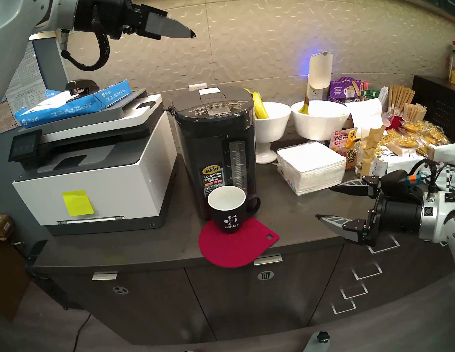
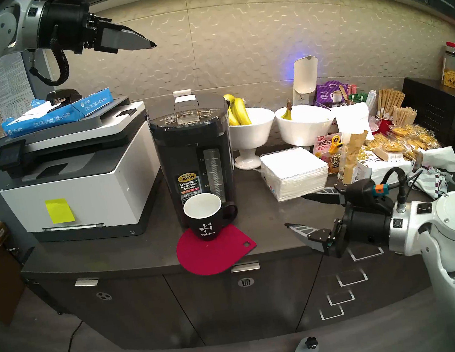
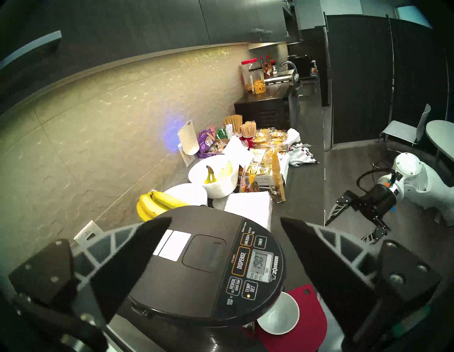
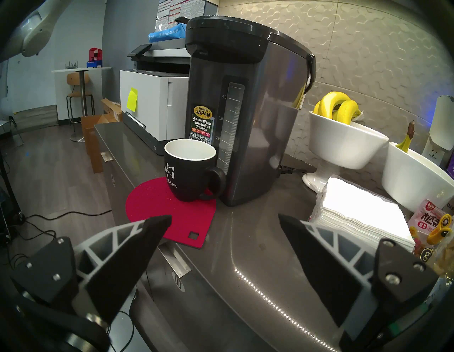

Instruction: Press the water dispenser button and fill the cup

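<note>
The dark grey water dispenser (image 1: 217, 149) stands mid-counter beside the printer. Its DISPENSE button (image 3: 240, 261) sits on the top panel next to the small display. The black cup (image 1: 229, 212) with a white inside rests on a red mat (image 1: 241, 250) against the dispenser's front, handle to the right, and looks empty. My left gripper (image 3: 225, 218) is open and empty. It hovers high above and left of the lid, which shows between its fingers in the left wrist view. My right gripper (image 1: 324, 202) is open and empty, low at the counter's front edge, right of the cup.
A white-and-grey printer (image 1: 92, 174) with a blue paper ream on top stands left of the dispenser. Two white bowls (image 1: 272, 122) with bananas, a napkin stack (image 1: 311, 167) and several snack packets (image 1: 410, 139) crowd the counter's right side.
</note>
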`<state>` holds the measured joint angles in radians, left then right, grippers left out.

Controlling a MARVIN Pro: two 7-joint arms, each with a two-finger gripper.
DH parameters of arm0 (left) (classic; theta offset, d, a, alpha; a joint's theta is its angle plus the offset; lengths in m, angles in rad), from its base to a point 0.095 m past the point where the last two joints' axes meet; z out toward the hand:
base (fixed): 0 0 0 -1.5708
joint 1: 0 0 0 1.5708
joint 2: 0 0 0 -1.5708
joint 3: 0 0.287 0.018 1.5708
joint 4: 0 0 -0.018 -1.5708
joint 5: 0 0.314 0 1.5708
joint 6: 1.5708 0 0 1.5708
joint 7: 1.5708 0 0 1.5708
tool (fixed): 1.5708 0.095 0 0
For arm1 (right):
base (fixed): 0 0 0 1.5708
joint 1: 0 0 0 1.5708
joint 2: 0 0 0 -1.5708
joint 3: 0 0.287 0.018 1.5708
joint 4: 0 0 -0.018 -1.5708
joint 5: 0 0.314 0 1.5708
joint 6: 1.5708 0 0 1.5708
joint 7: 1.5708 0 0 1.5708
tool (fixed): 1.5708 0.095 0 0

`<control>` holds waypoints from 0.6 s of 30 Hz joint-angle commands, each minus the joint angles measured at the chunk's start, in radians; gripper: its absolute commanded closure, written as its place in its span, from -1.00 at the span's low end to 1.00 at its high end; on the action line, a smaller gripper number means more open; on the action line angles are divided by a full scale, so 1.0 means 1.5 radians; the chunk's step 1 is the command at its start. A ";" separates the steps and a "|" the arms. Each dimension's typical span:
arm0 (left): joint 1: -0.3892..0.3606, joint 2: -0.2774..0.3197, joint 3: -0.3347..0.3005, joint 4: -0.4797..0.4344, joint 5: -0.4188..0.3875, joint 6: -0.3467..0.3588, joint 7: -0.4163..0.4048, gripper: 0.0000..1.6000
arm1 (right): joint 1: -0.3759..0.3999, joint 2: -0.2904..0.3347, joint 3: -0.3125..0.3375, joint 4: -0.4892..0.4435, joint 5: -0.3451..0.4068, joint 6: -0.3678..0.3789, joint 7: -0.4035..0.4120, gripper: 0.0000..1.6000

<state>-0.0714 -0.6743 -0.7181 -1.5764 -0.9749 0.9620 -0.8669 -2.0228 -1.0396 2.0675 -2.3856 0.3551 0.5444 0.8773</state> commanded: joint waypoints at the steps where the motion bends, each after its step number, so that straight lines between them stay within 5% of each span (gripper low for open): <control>1: -0.052 0.011 0.012 0.011 -0.035 -0.001 -0.072 -1.00 | 0.002 0.001 0.000 -0.006 0.001 -0.001 0.001 -1.00; 18: -0.124 0.026 0.105 0.030 -0.100 -0.001 -0.071 -1.00 | 0.002 0.001 0.000 -0.007 0.001 -0.001 0.001 -1.00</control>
<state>-0.1827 -0.6416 -0.5776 -1.5398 -1.0902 0.9620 -0.8668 -2.0228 -1.0396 2.0675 -2.3857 0.3551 0.5444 0.8774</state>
